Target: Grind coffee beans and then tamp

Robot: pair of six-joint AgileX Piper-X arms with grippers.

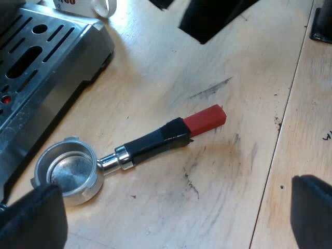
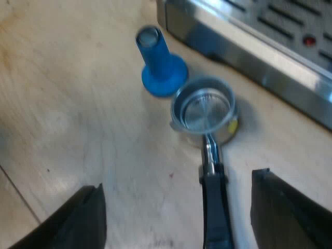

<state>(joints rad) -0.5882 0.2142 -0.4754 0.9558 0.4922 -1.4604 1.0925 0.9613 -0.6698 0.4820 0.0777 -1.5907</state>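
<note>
Your holder [image 1: 140, 150] lies loose on the counter [image 1: 171, 67], and its basket [image 1: 67, 168] shows bare metal inside, so I judge the grinding has not begun. Take the handle [image 2: 215, 207] as six o'clock from the basket. The blue tamper [image 2: 161, 65] then stands upright at about eleven o'clock, just beside the rim; I can't tell whether they touch. The machine [image 2: 259, 46] has its base edge near, at one to two o'clock.

Both tools are released. Your right tool [image 2: 179, 218] hangs with its fingers spread wide on either side of the handle, close to the metal neck. Your left tool [image 1: 171, 218] is spread wide over the same holder, with one finger near the basket.

Here is what could go wrong:

- **Off-centre grip:** If the right tool closes off-centre, one finger will meet the handle first and shove it, pivoting the holder on the counter. The basket could then swing toward eleven o'clock and topple the tamper, or toward one o'clock and knock the machine's edge.
- **Twisting in the grip:** The handle looks smooth, so a light grip may let the heavy basket end droop or twist. The holder would then reach the machine tilted and fail to seat.
- **Arms colliding:** Both tools sit over one holder. If you bring both down together, the arms may collide, so send only one
</note>
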